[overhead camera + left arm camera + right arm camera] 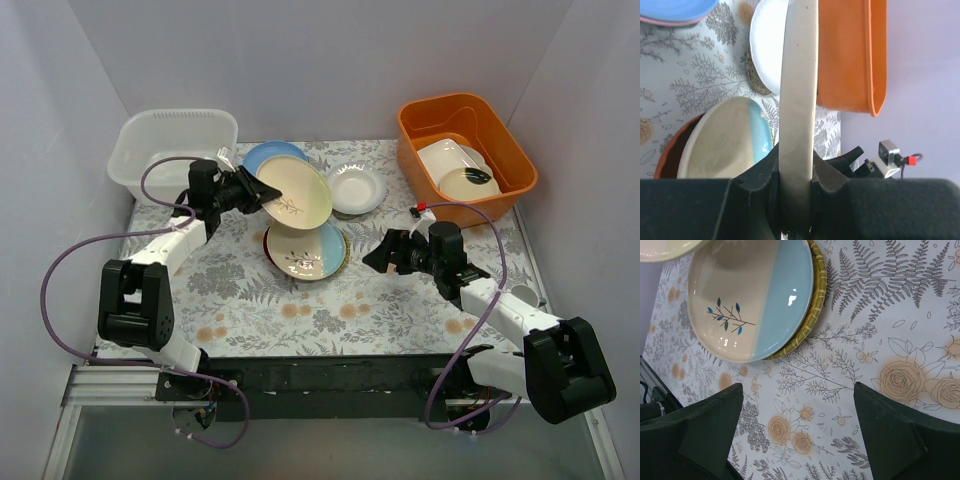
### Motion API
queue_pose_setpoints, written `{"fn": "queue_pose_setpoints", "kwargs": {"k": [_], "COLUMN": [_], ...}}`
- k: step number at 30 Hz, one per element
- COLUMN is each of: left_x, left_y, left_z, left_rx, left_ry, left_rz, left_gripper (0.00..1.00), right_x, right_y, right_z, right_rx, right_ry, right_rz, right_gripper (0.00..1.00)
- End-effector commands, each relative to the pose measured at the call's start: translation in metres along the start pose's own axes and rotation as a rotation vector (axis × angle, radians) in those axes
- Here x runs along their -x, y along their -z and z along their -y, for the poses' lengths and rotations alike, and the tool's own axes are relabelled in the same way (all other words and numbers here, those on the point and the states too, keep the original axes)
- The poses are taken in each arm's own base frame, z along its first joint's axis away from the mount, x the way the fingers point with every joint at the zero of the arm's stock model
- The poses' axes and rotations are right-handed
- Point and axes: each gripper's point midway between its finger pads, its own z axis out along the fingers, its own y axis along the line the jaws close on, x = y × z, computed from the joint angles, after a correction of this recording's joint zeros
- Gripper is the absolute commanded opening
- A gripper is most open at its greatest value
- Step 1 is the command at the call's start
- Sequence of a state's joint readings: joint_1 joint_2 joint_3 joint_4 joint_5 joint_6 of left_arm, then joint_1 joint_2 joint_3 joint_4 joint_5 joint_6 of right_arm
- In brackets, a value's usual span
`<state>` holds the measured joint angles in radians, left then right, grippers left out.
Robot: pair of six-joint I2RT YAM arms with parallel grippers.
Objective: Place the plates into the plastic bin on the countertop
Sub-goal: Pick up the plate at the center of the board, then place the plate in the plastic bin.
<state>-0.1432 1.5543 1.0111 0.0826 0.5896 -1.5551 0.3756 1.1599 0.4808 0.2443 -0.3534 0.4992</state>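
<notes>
My left gripper [256, 192] is shut on the rim of a cream plate with a leaf sprig [298, 192] and holds it tilted above the countertop [250, 290]; in the left wrist view this plate [799, 90] runs edge-on between the jaws [796, 172]. Below it lies a stack topped by a half cream, half pale blue plate [310, 250], [752, 295] on a yellow one [815, 290] and a red one [667, 152]. A blue plate [265, 155] lies behind, a small white scalloped plate [357, 188] to the right. The translucent plastic bin [175, 145] stands at the back left. My right gripper [385, 255] is open and empty over the countertop [840, 405].
An orange tub [465, 150] at the back right holds white and cream dishes. A small white cup [523, 296] stands by the right arm. White walls enclose the table on three sides.
</notes>
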Motion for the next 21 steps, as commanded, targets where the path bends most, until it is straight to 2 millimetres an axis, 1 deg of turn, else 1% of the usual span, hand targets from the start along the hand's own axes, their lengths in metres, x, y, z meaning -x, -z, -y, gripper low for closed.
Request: {"fn": "queue_pose_setpoints", "kwargs": {"k": [1, 2, 3, 5, 6, 9, 12, 15, 17, 19, 20, 21], "left_x": [0.061, 0.069, 0.077, 0.087, 0.093, 0.104, 0.114, 0.125, 0.134, 0.143, 0.149, 0.152], "left_y": [0.032, 0.036, 0.038, 0.041, 0.043, 0.042, 0.043, 0.047, 0.052, 0.057, 0.061, 0.062], "left_z": [0.073, 0.072, 0.076, 0.077, 0.082, 0.083, 0.086, 0.086, 0.088, 0.084, 0.087, 0.084], "left_rx": [-0.176, -0.177, -0.19, -0.204, -0.224, -0.222, -0.229, -0.211, -0.197, -0.165, -0.156, -0.133], "left_ry": [-0.06, -0.053, -0.055, -0.027, -0.031, -0.017, -0.01, 0.012, 0.012, 0.021, 0.011, 0.018], "left_rz": [0.195, 0.223, 0.254, 0.283, 0.299, 0.323, 0.352, 0.395, 0.435, 0.46, 0.483, 0.489], "left_gripper": [0.0, 0.0, 0.0, 0.0, 0.0, 0.0, 0.0, 0.0, 0.0, 0.0, 0.0, 0.0], "right_x": [0.013, 0.008, 0.004, 0.002, 0.0, 0.0, 0.001, 0.005, 0.004, 0.005, 0.005, 0.004], "right_y": [0.005, 0.006, 0.008, 0.011, 0.012, 0.013, 0.01, 0.007, 0.003, 0.0, -0.001, -0.003], "right_z": [-0.012, -0.006, -0.004, -0.001, 0.001, 0.002, 0.001, -0.003, -0.005, -0.006, -0.005, -0.005], "right_rx": [0.035, 0.017, 0.007, -0.01, -0.016, -0.024, -0.02, 0.005, 0.022, 0.033, 0.033, 0.033], "right_ry": [0.046, 0.038, 0.035, 0.043, 0.041, 0.046, 0.05, 0.055, 0.054, 0.056, 0.056, 0.057], "right_rz": [0.055, 0.053, 0.047, 0.049, 0.043, 0.046, 0.04, 0.039, 0.031, 0.026, 0.023, 0.015], "right_gripper": [0.98, 0.98, 0.98, 0.98, 0.98, 0.98, 0.98, 0.98, 0.98, 0.98, 0.98, 0.98]}}
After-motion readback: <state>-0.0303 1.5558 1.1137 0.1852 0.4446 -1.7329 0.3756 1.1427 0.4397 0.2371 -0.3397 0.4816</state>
